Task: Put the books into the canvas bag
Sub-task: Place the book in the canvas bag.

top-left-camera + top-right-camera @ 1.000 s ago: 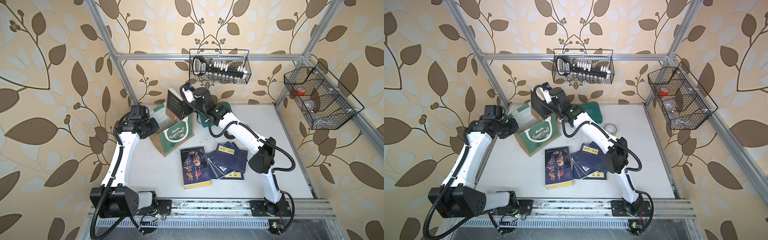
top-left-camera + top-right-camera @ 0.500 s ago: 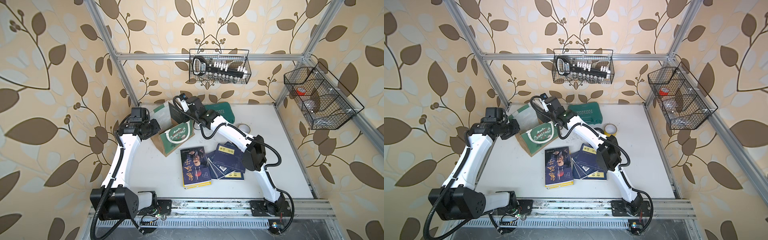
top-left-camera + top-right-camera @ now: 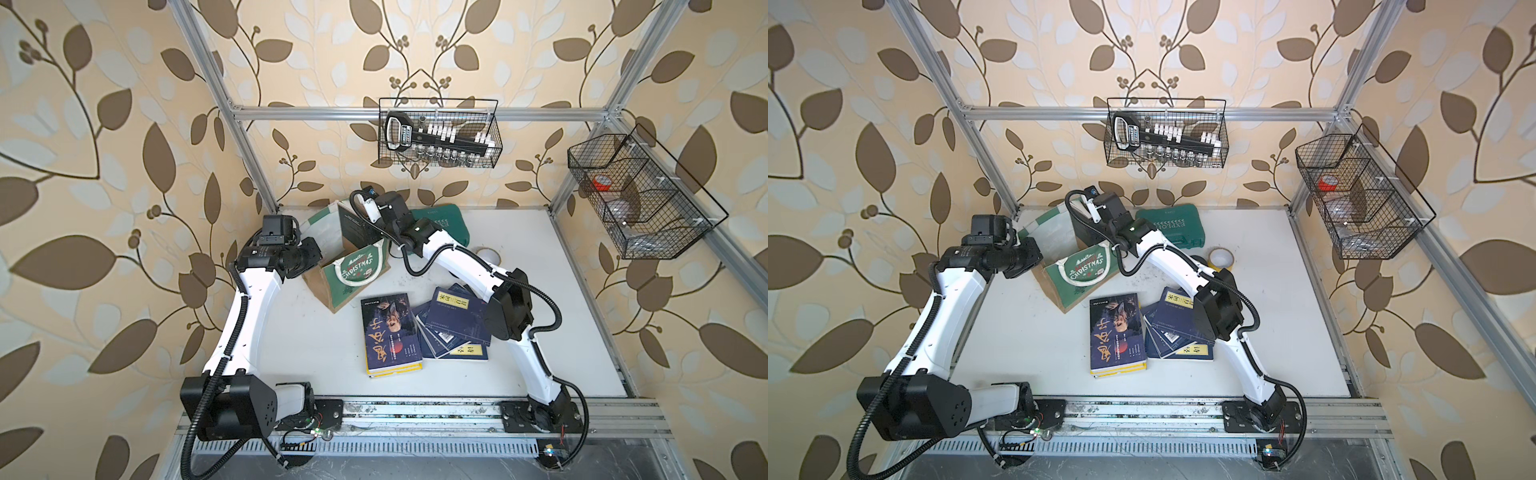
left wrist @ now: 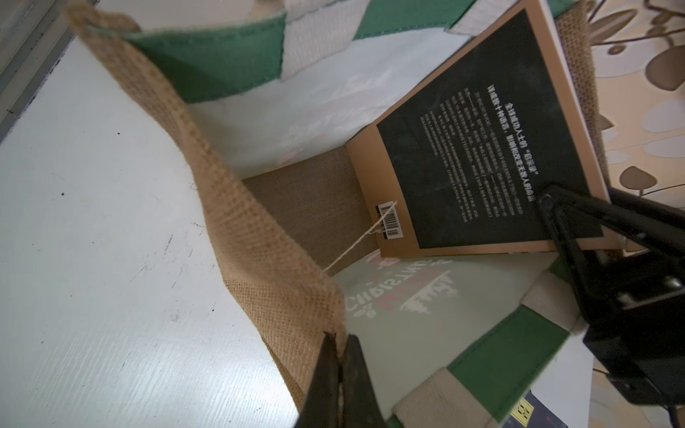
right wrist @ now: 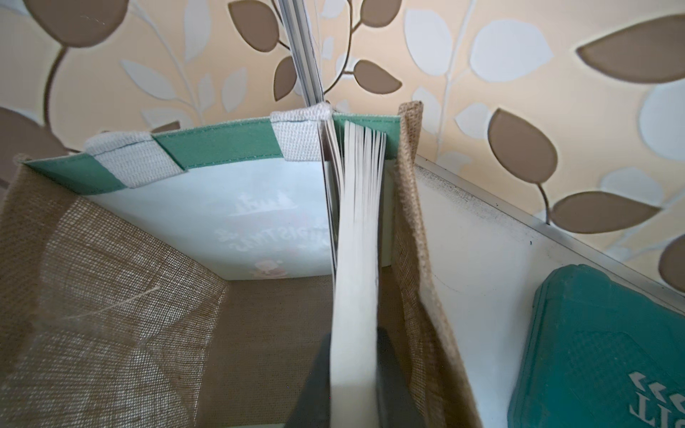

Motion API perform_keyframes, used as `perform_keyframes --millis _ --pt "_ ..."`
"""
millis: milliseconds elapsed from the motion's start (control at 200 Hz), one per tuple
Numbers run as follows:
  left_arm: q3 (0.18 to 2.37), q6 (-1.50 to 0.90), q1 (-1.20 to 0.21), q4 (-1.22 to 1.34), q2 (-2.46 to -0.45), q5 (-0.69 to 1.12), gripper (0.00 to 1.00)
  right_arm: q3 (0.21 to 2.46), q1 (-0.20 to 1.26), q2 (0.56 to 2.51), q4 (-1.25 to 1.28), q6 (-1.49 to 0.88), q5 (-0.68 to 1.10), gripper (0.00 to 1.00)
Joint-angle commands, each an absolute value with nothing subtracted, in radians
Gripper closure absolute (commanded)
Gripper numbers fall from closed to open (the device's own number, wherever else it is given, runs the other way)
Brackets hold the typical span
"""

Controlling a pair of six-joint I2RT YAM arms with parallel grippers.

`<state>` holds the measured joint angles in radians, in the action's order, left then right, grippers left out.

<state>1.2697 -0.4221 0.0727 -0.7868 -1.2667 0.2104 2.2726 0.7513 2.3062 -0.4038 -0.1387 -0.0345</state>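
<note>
One tan-and-black book (image 4: 478, 148) is sinking lower inside the canvas bag (image 4: 237, 222) now. The right tool (image 5: 354, 370) is squeezing it, maybe loosening, and the left tool (image 4: 339, 344) is pinching the bag open.

The canvas bag (image 3: 357, 270) stands on the table (image 3: 561, 311) at far left-centre. The upright book (image 4: 482, 148) stands inside the bag, against its right wall. The tool case (image 3: 1171, 226) lies just right of the bag, along the far edge, with the tape roll (image 3: 1221, 258) on its near side. Nearer than the bag, at table centre, the single book (image 3: 390, 332) lies on the left, touching the overlapping stack (image 3: 453, 316) on its right.
</note>
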Motion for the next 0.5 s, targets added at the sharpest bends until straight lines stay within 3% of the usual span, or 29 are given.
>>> perform_keyframes --millis 0,140,325,496 --pt "1.264 -0.401 0.069 -0.765 -1.248 0.244 1.00 2.255 0.749 2.328 -0.384 -0.147 -0.022 0.81" --pt "1.268 -0.402 0.069 -0.765 -1.253 0.249 1.00 2.252 0.745 2.324 -0.386 -0.147 -0.022 0.69" --pt "1.275 -0.396 0.069 -0.765 -1.262 0.269 1.00 2.252 0.742 2.320 -0.386 -0.145 -0.021 0.64" --pt "1.277 -0.392 0.069 -0.763 -1.264 0.278 0.79 2.268 0.736 2.311 -0.384 -0.129 -0.005 0.58"
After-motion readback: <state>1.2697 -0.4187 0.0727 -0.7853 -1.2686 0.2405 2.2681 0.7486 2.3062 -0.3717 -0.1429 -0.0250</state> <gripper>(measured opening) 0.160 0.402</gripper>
